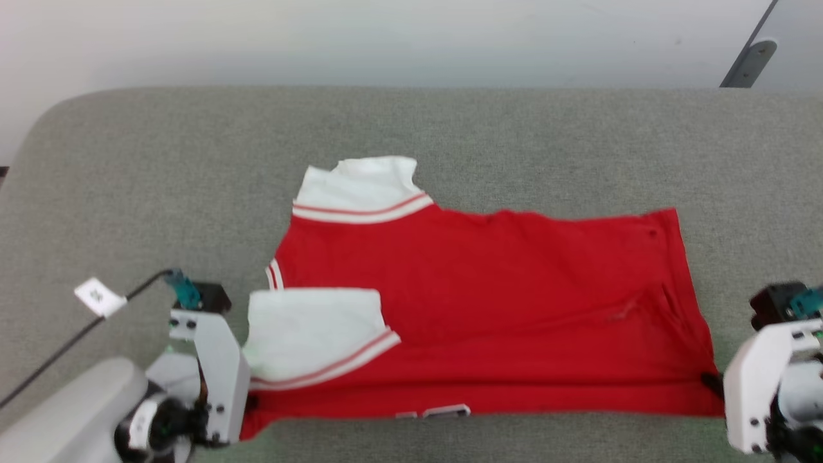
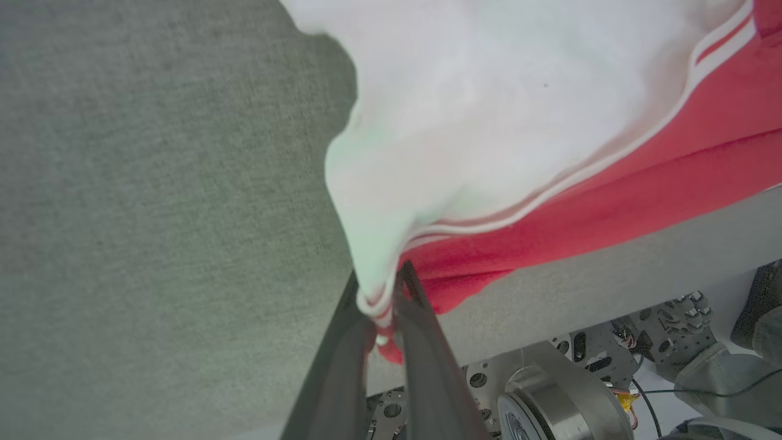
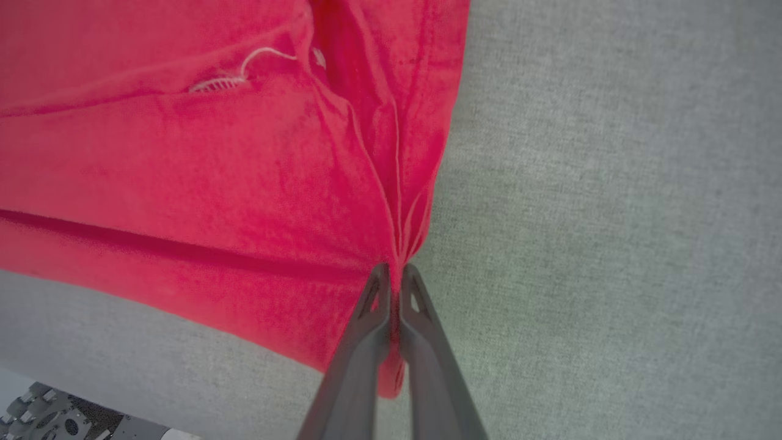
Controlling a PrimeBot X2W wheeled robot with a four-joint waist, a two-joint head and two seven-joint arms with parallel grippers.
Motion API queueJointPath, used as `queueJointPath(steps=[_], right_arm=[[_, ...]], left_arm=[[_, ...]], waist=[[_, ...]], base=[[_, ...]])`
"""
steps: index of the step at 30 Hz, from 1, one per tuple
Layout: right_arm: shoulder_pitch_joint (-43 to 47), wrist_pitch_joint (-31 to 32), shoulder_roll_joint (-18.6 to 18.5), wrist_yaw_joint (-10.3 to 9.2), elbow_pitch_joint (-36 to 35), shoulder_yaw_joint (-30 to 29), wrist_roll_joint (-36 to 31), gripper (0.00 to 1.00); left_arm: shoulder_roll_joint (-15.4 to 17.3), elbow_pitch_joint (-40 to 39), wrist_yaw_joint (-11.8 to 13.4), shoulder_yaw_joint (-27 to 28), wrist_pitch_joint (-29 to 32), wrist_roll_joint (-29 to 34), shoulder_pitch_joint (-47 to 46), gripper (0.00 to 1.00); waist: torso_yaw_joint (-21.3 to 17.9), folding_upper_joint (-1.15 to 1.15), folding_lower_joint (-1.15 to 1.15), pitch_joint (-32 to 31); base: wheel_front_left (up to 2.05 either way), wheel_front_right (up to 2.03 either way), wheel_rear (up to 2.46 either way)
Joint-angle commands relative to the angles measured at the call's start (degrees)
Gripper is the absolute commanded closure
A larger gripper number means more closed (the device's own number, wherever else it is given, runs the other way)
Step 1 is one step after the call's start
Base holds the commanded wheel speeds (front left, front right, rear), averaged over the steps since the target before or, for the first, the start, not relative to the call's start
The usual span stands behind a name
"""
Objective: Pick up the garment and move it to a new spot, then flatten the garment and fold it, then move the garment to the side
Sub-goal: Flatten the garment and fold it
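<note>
Now, left gripper (image 2: 382,292): fingers pressed together on the near-left corner of the garment (image 1: 501,302), with white sleeve edge and red layers pinched right at the tips.
Left-side risk: so thin a bite could let one layer slip out in a lift, and the folded-in sleeve would flop open.
Garment: lies lengthwise close to the near edge of the grey cloth-covered table (image 1: 161,161), collar end left, hem right.
Edge risk: a pull toward the robot may drag it over the lip.
Right gripper (image 3: 394,275): clamped on the near-right hem corner, cloth puckering into the tips.
Right-side risk: an uneven pull between the arms would set creases or skew the fold.
Surface: soft matt grey with a rounded far-left corner; a white tag (image 1: 98,297) sits at left.
Room: pale wall (image 1: 321,38) behind; at far right, possibly a grey bracket (image 1: 749,61), too blurred to be sure.
</note>
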Motion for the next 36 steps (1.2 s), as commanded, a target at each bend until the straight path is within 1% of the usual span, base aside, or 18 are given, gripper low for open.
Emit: queueJointPath(steps=[1, 5, 8, 9, 10, 12, 13, 14, 15, 16, 17, 18, 24, 27, 30, 32, 34, 36], right_arm=[[2.2, 1.2, -0.7, -0.13, -1.6, -1.4, -0.3, 1.00], [6.6, 3.5, 0.4, -0.13, -4.4, -2.7, 0.1, 1.00], [8.7, 3.9, 1.4, -0.12, -5.6, -3.2, 0.2, 1.00], [9.2, 3.7, 1.7, -0.12, -5.6, -3.1, 0.0, 1.00], [9.6, 3.4, 2.1, -0.12, -5.4, -3.2, -0.2, 1.00], [9.7, 2.7, 2.5, -0.12, -4.7, -2.8, -0.7, 1.00], [9.3, 2.2, 2.6, -0.12, -4.3, -2.6, -0.8, 1.00], [8.9, 1.6, 2.7, -0.12, -3.8, -2.2, -1.0, 1.00], [8.5, 0.8, 2.8, -0.12, -3.3, -1.8, -1.0, 0.77], [8.1, -0.1, 2.7, -0.12, -2.9, -1.5, -0.9, 0.60], [7.7, -0.7, 2.5, -0.12, -2.3, -1.2, -0.9, 0.18], [7.6, -1.1, 2.5, -0.12, -2.0, -0.8, -0.9, 0.00], [6.7, -2.4, 1.9, -0.12, -2.2, -1.2, -0.1, 0.00], [6.4, -3.4, 2.4, -0.11, -3.8, -1.9, 0.1, 0.00], [5.6, -5.8, 3.1, -0.11, -5.9, -2.6, 0.0, 0.00], [4.8, -8.5, 3.9, -0.11, -7.1, -3.8, -1.0, 0.00], [3.8, -12.4, 4.8, -0.11, -8.4, -3.9, -2.1, 0.00], [2.5, -17.8, 6.0, -0.11, -9.3, -4.3, -3.3, 0.00]], left_arm=[[1.7, -2.6, 1.8, 0.0, 0.2, -0.4, 2.1, 1.00], [3.6, -7.8, 4.6, -0.1, 0.1, -1.3, 5.7, 1.00], [4.4, -10.0, 5.8, -0.4, -0.6, -1.4, 7.9, 1.00], [4.4, -10.2, 6.0, -0.6, -0.8, -1.3, 8.4, 0.97], [4.4, -10.3, 6.0, -0.8, -1.1, -1.2, 8.9, 0.91], [4.1, -10.0, 6.1, -1.0, -1.6, -0.9, 9.4, 0.62], [3.8, -9.7, 6.0, -1.0, -1.8, -0.9, 9.4, 0.24], [3.5, -9.3, 5.8, -1.0, -2.1, -0.9, 9.4, 0.00], [3.3, -9.0, 5.6, -0.9, -2.2, -0.9, 9.3, 0.00], [3.2, -8.6, 5.4, -0.8, -2.3, -1.0, 9.2, 0.00], [3.2, -8.3, 5.4, -0.7, -2.3, -1.0, 8.8, 0.00], [3.2, -8.2, 5.1, -0.5, -2.3, -1.1, 8.4, 0.00], [5.6, -10.1, 5.2, 0.8, -0.6, -1.1, 5.6, 0.00], [7.2, -11.9, 5.4, 1.9, 0.7, -0.8, 3.4, 0.00], [8.6, -13.0, 5.5, 3.2, 1.6, 0.1, 0.2, 0.00], [8.4, -12.8, 5.0, 4.2, 1.4, 0.4, -2.0, 0.00], [8.0, -11.6, 3.5, 4.9, 0.4, 1.7, -4.6, 0.00], [7.0, -9.6, 1.6, 5.7, -1.3, 2.7, -7.0, 0.00]], waist=[[0.3, 0.00, 0.00, -0.6], [0.3, 0.00, 0.00, -0.8], [0.1, 0.00, 0.00, -0.7], [0.0, 0.00, 0.00, -0.6], [0.0, 0.00, 0.00, -0.6], [-0.2, 0.00, 0.00, -0.4], [-0.4, 0.00, 0.00, -0.4], [-0.5, 0.00, 0.00, -0.3], [-0.6, 0.00, 0.00, -0.3], [-0.7, 0.00, 0.00, -0.3], [-0.8, 0.00, 0.00, -0.4], [-0.9, 0.00, 0.00, -0.4], [-1.7, 0.00, 0.00, -0.8], [-2.4, 0.00, 0.00, -0.8], [-3.5, 0.00, 0.00, -0.5], [-4.3, 0.00, 0.00, -0.1], [-5.3, 0.00, 0.00, 0.4], [-6.4, 0.00, 0.00, 1.1]], base=[[0.00, 0.00, 0.00], [0.00, 0.00, 0.00], [0.00, 0.00, 0.00], [0.00, 0.00, 0.00], [0.00, 0.00, 0.00], [0.00, 0.00, 0.00], [0.00, 0.00, 0.00], [0.00, 0.00, 0.00], [0.00, 0.00, 0.00], [0.00, 0.00, 0.00], [0.00, 0.00, 0.00], [0.00, 0.00, 0.00], [0.00, 0.00, 0.00], [0.00, 0.00, 0.00], [0.00, 0.00, 0.00], [0.00, 0.00, 0.00], [0.00, 0.00, 0.00], [0.00, 0.00, 0.00]])
